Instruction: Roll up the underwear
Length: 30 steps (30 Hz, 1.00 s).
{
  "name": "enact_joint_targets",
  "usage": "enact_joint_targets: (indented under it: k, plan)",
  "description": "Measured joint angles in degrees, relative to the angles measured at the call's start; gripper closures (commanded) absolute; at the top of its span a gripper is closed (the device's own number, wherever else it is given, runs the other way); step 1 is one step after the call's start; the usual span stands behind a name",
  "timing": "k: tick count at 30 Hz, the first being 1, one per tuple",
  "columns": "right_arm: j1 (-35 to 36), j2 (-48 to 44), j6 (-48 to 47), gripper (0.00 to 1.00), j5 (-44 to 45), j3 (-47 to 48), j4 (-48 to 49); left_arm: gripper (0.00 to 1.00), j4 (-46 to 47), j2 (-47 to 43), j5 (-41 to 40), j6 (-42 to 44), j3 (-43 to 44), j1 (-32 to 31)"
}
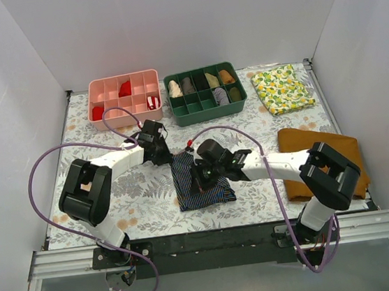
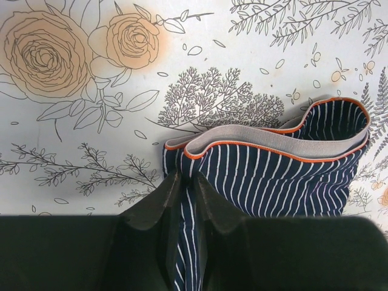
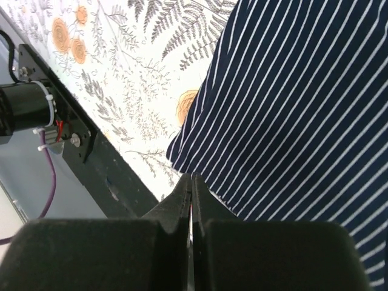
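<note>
The underwear [image 1: 200, 185], dark navy with thin pale stripes and an orange-edged grey waistband, lies on the floral table between the two arms. My left gripper [image 1: 170, 155] sits at its far left corner. In the left wrist view that gripper [image 2: 186, 176] is shut on a fold of the striped underwear [image 2: 273, 176] just below the waistband. My right gripper [image 1: 202, 178] rests over the cloth's middle. In the right wrist view its jaws [image 3: 192, 177] are pressed together with nothing between them, beside the near edge of the underwear [image 3: 291, 109].
A pink tray [image 1: 122, 77] and a green tray [image 1: 208, 114] with rolled items stand at the back. A lemon-print cloth [image 1: 283, 87] lies back right, a mustard-brown cloth [image 1: 321, 146] under the right arm. The black rail [image 3: 103, 170] marks the near table edge.
</note>
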Motion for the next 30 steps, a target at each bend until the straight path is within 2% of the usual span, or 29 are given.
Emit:
enact_joint_targets:
  k: [13,26,30]
  plan:
    - [6.69,8.22,0.17,0.99,0.96,1.16,4.07,0.86,0.02,2.01,0.02,0.15,0.98,0.02]
    - [9.66,8.13,0.0,0.99,1.79,0.68,2.91,0.86,0.28,2.93,0.31,0.2,1.86,0.26]
    - [10.05,2.64,0.0,0.99,4.24,-1.97,2.71,0.86,0.31,2.93,0.33,0.35,1.86,0.26]
